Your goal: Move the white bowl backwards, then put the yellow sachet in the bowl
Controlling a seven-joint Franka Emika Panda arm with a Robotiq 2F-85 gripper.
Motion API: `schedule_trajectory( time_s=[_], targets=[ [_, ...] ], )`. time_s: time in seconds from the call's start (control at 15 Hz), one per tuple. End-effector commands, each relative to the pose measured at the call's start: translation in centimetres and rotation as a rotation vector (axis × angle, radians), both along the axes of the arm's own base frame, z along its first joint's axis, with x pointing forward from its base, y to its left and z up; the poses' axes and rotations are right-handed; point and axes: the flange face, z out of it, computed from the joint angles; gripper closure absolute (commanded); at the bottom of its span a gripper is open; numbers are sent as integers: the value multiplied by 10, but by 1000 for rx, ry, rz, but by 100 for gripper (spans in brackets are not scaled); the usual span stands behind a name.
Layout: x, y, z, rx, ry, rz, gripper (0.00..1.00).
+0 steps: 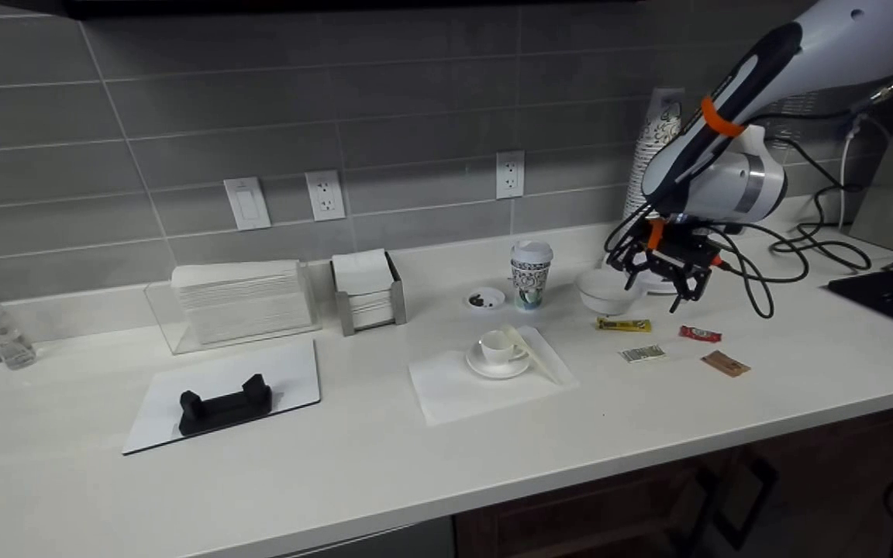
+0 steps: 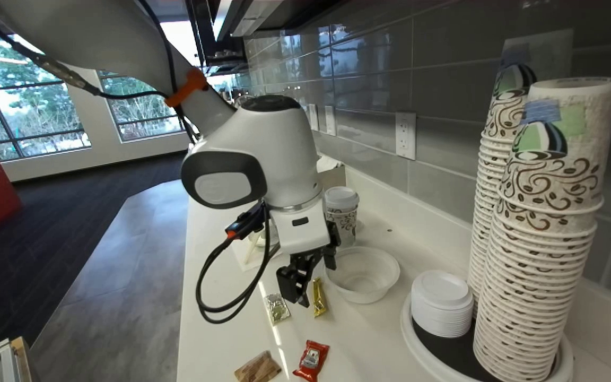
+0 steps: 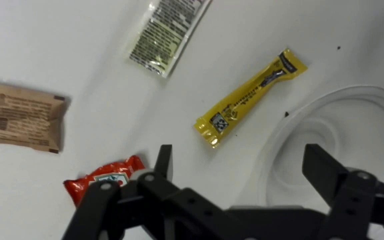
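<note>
The white bowl [image 1: 600, 301] stands upright on the counter by the back wall. It also shows in an exterior view [image 2: 372, 284] and at the right of the wrist view [image 3: 362, 140]. It looks empty where visible. The yellow sachet [image 1: 623, 325] lies flat on the counter in front of the bowl, apart from it. It also shows in an exterior view [image 2: 319, 298] and in the wrist view [image 3: 245, 100]. My gripper [image 3: 239, 146] is open and empty above the counter. In the wrist view one finger overlaps the bowl's inside, and the bowl's near rim lies between the fingers.
A silvery packet [image 1: 642, 353], a red packet [image 1: 700, 334] and a brown packet [image 1: 725, 363] lie near the sachet. A lidded paper cup [image 1: 530, 279] stands beside the bowl. Tall cup stacks [image 2: 544, 254] and lids [image 2: 441, 305] stand on a round tray [image 2: 409, 329].
</note>
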Motion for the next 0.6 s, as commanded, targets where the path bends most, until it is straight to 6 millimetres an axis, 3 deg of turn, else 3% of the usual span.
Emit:
schedule_trajectory(
  time_s=[0.0,0.27,0.53],
  targets=[
    [-26,2,13,70,49,-74,0],
    [-40,-2,16,127,78,-128,0],
    [-39,-6,9,179,104,-122,0]
  ],
)
